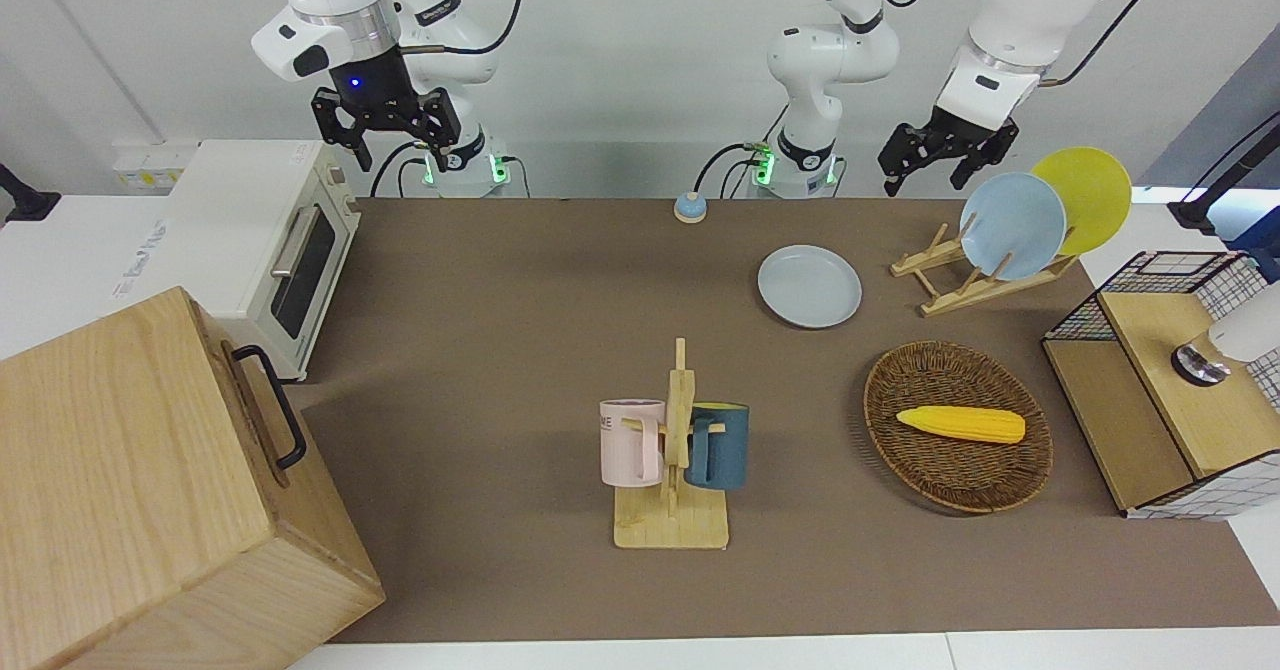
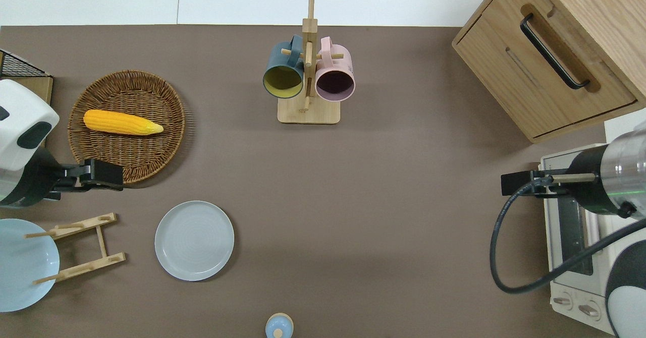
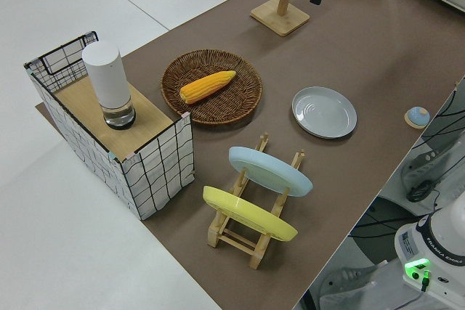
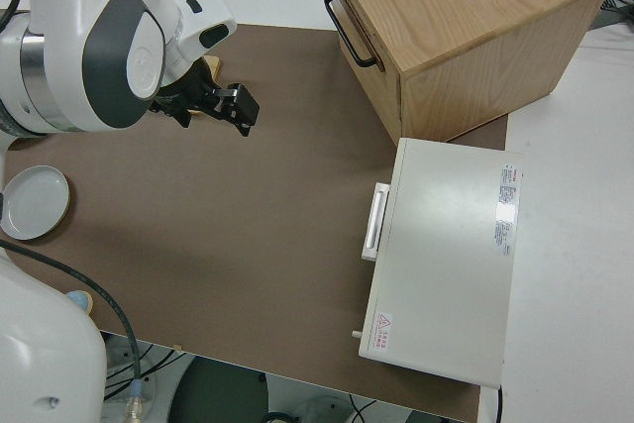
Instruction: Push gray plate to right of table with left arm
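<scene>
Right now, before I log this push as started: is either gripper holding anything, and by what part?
Nothing is held. The left gripper hangs in the air over the wicker basket's rim, apart from the gray plate. The right arm is parked.

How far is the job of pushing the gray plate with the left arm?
Nothing looks done: the gray plate lies flat on the table toward the left arm's end, beside the wooden plate rack. In hand: the left gripper is in the air over the wicker basket's near rim, not touching the plate. The whole push is left. The right arm is parked.
</scene>
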